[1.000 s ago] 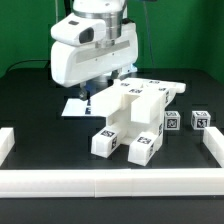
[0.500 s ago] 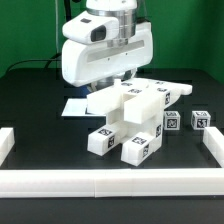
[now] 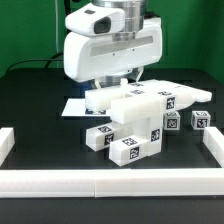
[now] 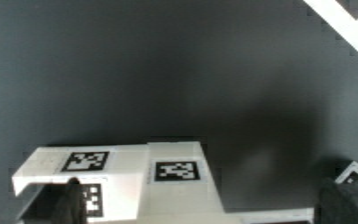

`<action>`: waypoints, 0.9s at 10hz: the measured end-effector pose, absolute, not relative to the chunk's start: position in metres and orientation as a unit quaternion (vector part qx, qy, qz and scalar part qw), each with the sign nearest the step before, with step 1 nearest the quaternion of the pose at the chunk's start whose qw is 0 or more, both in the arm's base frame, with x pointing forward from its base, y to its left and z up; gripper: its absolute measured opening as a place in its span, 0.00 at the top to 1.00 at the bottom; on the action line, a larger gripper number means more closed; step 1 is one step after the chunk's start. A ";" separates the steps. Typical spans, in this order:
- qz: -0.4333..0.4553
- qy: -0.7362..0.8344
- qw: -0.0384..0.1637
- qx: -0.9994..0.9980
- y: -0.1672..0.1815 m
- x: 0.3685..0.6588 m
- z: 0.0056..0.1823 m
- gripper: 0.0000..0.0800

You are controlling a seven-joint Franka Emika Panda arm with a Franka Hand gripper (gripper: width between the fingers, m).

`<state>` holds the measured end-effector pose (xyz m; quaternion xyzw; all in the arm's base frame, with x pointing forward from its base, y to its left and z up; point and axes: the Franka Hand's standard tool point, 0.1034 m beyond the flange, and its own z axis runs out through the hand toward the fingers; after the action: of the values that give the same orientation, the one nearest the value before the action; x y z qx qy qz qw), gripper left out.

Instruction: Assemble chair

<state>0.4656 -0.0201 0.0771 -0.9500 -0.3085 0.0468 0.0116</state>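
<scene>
Fingers (image 4: 55, 205) of the gripper (image 4: 208, 195) stand wide apart and clasp nothing. One overlaps a chair (image 3: 135, 112) part in the wrist view, whether touching we cannot tell; the other overlaps white tagged pieces too. We see the chair lying tipped mid-table under the arm, just beside the marker board (image 3: 72, 105), legs toward the rail (image 3: 110, 182). Its tags (image 4: 176, 172) — black-and-white squares — carry patterns we cannot read. Two small tagged blocks sit near it on the exterior view's right.
</scene>
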 end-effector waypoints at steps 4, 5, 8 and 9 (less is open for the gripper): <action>0.052 -0.261 0.012 -0.964 -0.013 0.461 0.073 0.19; 0.054 -0.242 0.011 -0.969 -0.005 0.465 0.072 0.19; 0.055 -0.216 0.009 -0.975 0.004 0.484 0.070 0.19; 0.050 -0.213 0.008 -0.976 0.001 0.493 0.074 0.19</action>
<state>0.4928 0.0014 0.0736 -0.9757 -0.2131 0.0504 0.0077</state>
